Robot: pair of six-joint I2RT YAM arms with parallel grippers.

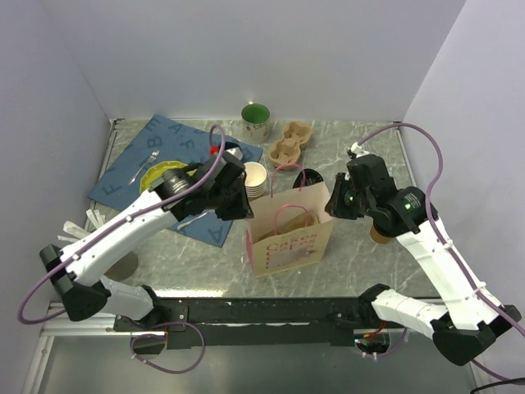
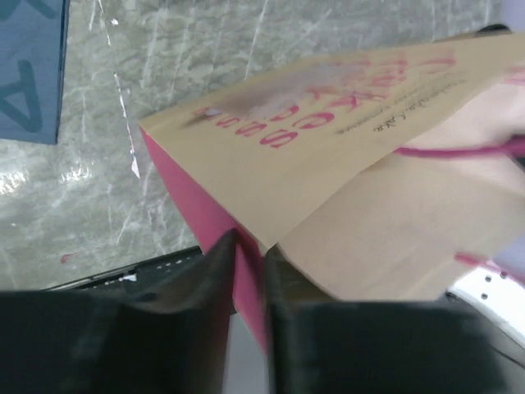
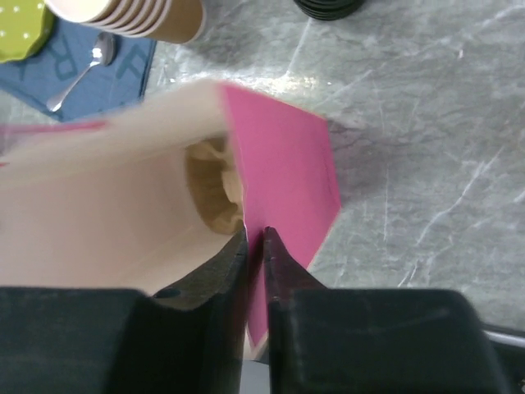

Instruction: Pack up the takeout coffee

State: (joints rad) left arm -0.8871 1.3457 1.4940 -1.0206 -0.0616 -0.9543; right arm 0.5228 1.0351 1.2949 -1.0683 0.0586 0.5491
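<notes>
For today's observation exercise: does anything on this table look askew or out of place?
The paper bag stands askew, its top edge slanting, with the left claw and right claw each pinching one of its pink sides. Nothing looks spilled.

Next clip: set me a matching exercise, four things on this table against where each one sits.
1 paper bag
2 green mug
3 stack of paper cups
4 spoon

a on the blue mat
b at the back, beside the pulp cup carrier
c just behind the bag
d centre, between the left hand and right hand

Pairs: 1-d; 2-b; 3-c; 4-a
</notes>
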